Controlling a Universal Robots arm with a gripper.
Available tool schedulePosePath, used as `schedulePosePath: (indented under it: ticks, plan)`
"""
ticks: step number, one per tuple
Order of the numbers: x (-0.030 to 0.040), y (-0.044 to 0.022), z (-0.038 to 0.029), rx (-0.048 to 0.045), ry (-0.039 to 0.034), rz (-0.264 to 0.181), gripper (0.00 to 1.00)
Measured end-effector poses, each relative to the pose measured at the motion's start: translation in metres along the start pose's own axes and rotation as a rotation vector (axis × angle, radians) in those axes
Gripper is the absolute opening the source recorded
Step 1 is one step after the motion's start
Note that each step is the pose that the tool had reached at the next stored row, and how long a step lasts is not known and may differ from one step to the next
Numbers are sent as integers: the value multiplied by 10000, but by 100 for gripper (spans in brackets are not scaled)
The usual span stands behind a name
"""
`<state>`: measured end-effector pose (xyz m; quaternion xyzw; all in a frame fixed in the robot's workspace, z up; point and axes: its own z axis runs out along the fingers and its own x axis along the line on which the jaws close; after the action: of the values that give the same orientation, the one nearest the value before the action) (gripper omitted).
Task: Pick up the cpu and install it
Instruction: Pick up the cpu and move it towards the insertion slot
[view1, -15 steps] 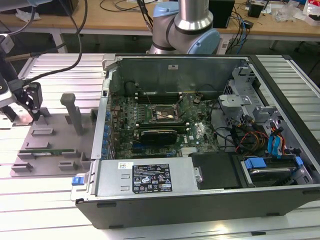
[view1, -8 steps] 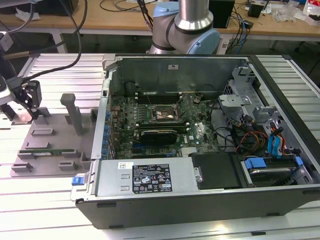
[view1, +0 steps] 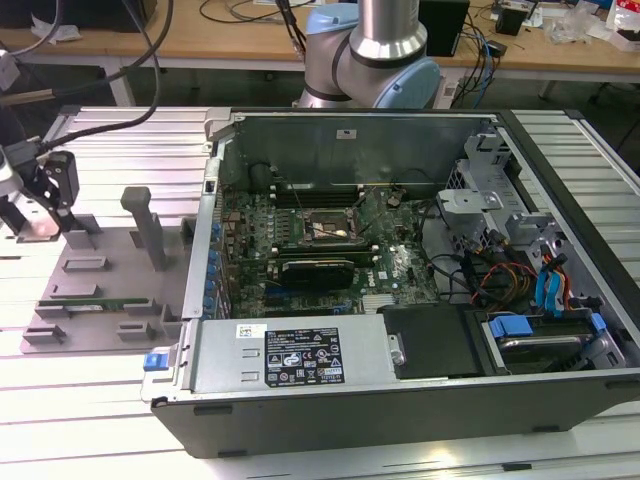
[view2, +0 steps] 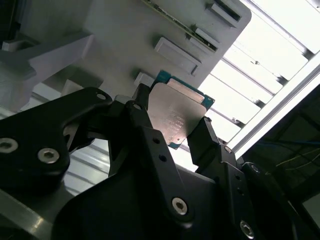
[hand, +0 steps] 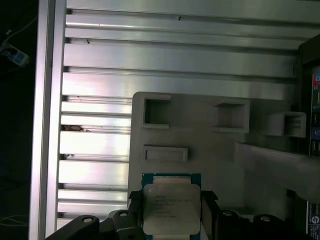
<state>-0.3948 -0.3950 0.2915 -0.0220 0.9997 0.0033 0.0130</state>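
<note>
End effector (view2: 172, 116) clamped on the cpu (view2: 178, 111), fingers (view2: 143, 107) pinching opposite edges, chip dead centre between them, over the tray (view2: 117, 30).

The cpu (hand: 170, 207) shows a silver-grey lid over a teal-green board. The gripper (view2: 172, 117) is black, the fixture tray (hand: 210, 145) pale grey, the ribbed table (hand: 175, 55) silver.

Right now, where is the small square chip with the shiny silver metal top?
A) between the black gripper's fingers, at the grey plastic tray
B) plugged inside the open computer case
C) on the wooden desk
A: the small square silver-topped chip sits between the fingertips of the black gripper, at the grey plastic tray.
</note>
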Motion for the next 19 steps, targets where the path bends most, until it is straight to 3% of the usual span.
schedulePosePath:
  ticks: [2,9,13,19]
  plan:
    - [0,0,-19,0,0,0,55]
    - [-4,1,-178,0,-1,0,55]
    - [-8,2,-304,0,0,0,55]
    - [-12,3,-443,0,0,0,55]
